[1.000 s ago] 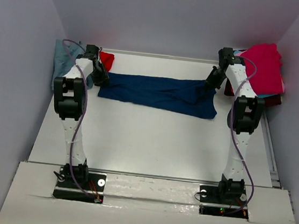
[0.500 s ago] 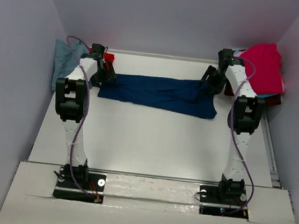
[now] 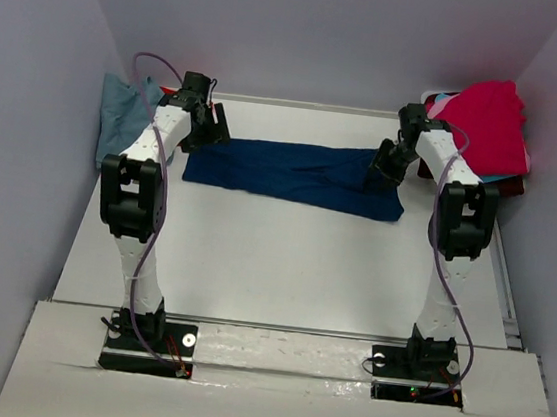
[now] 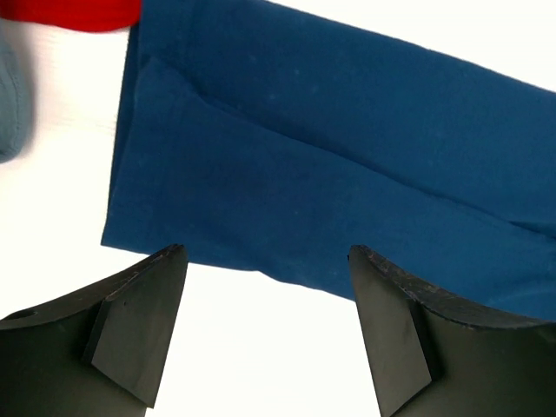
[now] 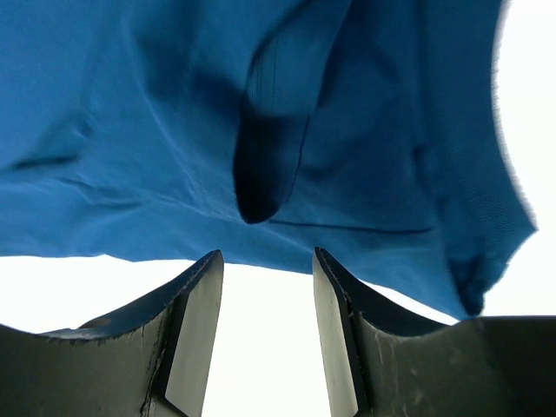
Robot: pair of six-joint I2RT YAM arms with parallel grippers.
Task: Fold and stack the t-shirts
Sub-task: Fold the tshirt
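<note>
Navy t-shirt (image 3: 293, 173) between blue-grey t-shirt (image 3: 117, 120) and magenta pile (image 3: 490, 122)

We find the spread t-shirt (image 3: 293, 173) on the worktop (image 3: 282, 269) between left hand (image 3: 211, 125) and right hand (image 3: 383, 169); a t-shirt pile (image 3: 486, 127) lies right of the right hand.

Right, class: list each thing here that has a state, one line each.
navy tee: folded into a long strip, lying flat, not held
left gripper: open, empty
right gripper: open, empty
magenta tee: heaped, unfolded, far right
blue-grey tee: crumpled, far left
</note>
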